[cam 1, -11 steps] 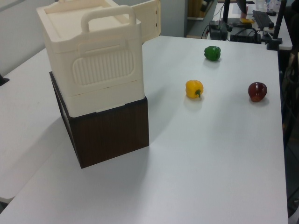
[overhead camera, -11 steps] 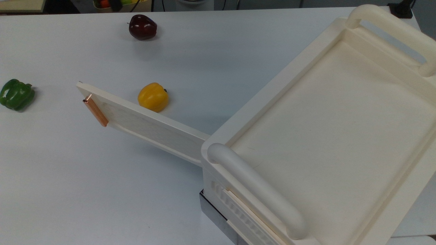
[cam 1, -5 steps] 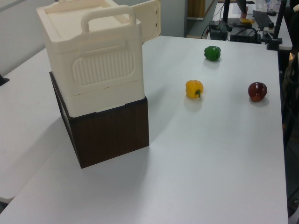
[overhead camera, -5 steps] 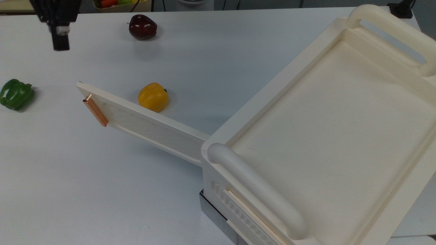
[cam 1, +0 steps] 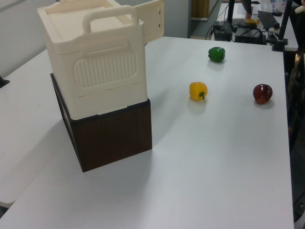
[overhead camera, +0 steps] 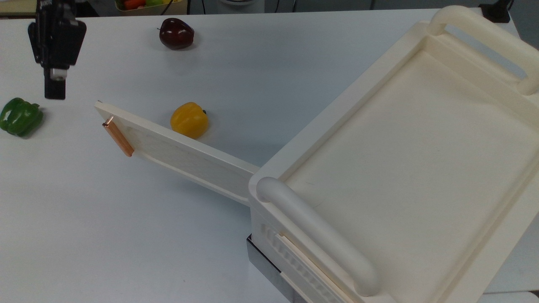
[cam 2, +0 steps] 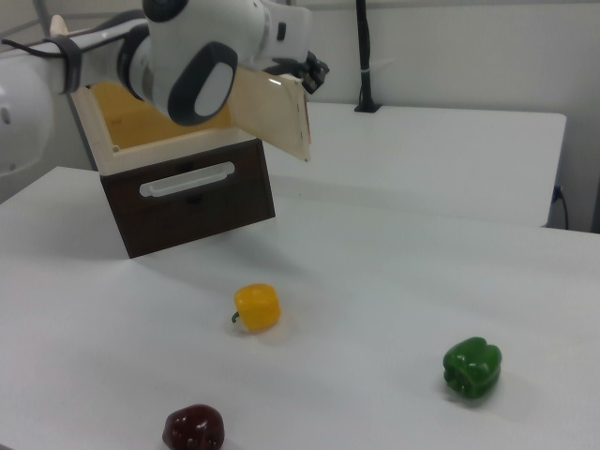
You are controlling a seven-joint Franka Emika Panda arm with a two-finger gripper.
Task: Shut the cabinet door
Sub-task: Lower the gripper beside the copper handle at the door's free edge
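Observation:
The cabinet (overhead camera: 421,168) is a cream-white box with a recessed top and two rounded handles, standing on a dark base (cam 1: 109,136). Its cabinet door (overhead camera: 181,153) stands swung wide open, with the copper bar handle (overhead camera: 118,136) near the free edge. In the top view my black gripper (overhead camera: 55,90) hangs up and to the left of that edge, apart from the door and above the table. In the right view the gripper (cam 2: 312,72) shows just past the door (cam 2: 277,117), with the white arm (cam 2: 197,56) over the cabinet.
A yellow pepper (overhead camera: 189,120) lies on the table just behind the open door. A green pepper (overhead camera: 20,117) sits close below the gripper in the top view. A dark red fruit (overhead camera: 176,33) rests near the table's far edge. The table (overhead camera: 126,231) is white.
My gripper came into the top view at the upper left and has moved down, towards the door's free edge. The door and the fruits have not moved.

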